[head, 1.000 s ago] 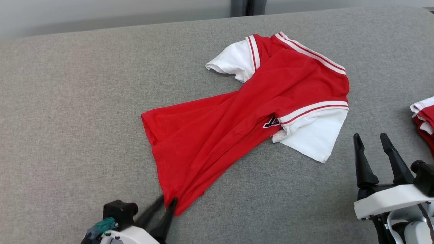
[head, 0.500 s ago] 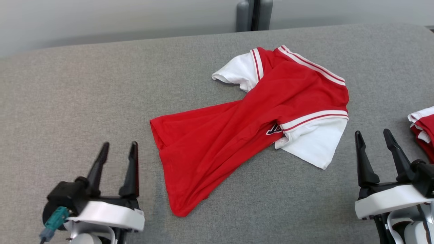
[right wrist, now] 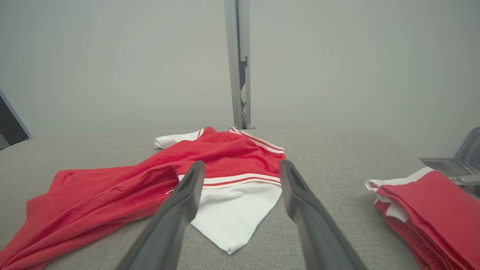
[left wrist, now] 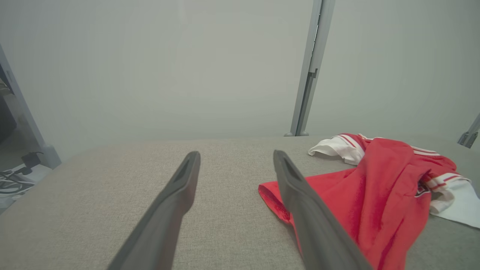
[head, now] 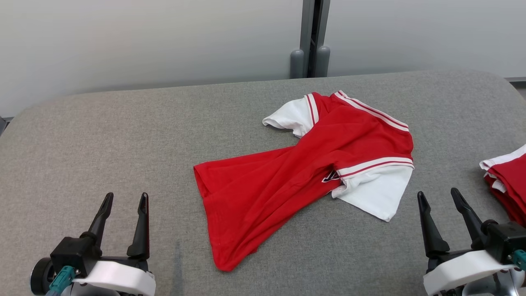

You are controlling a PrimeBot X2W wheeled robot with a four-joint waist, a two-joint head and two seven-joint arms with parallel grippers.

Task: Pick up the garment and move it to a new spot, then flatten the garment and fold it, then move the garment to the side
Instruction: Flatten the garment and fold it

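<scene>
The garment [head: 296, 176] is a red T-shirt with white, red-striped sleeves, lying crumpled and twisted on the grey padded table [head: 123, 135], with its hem corner toward me. It also shows as the garment [left wrist: 367, 195] right of the left fingers and the garment [right wrist: 150, 187] ahead of the right fingers. My left gripper [head: 125, 199] hovers open at the lower left, well left of the hem, holding nothing. At the lower right my right gripper [head: 439, 195] is open and empty, just right of the white sleeve [head: 378, 195].
A stack of folded red and white garments [head: 507, 183] lies at the table's right edge, close to my right gripper; the same folded stack [right wrist: 431, 206] sits right of the right fingers. A grey wall with a vertical post [head: 312, 39] stands behind the table.
My left gripper has let go of the garment's hem corner, opened, and pulled back to the left. The camera has tilted up, so the whole scene sits lower.
</scene>
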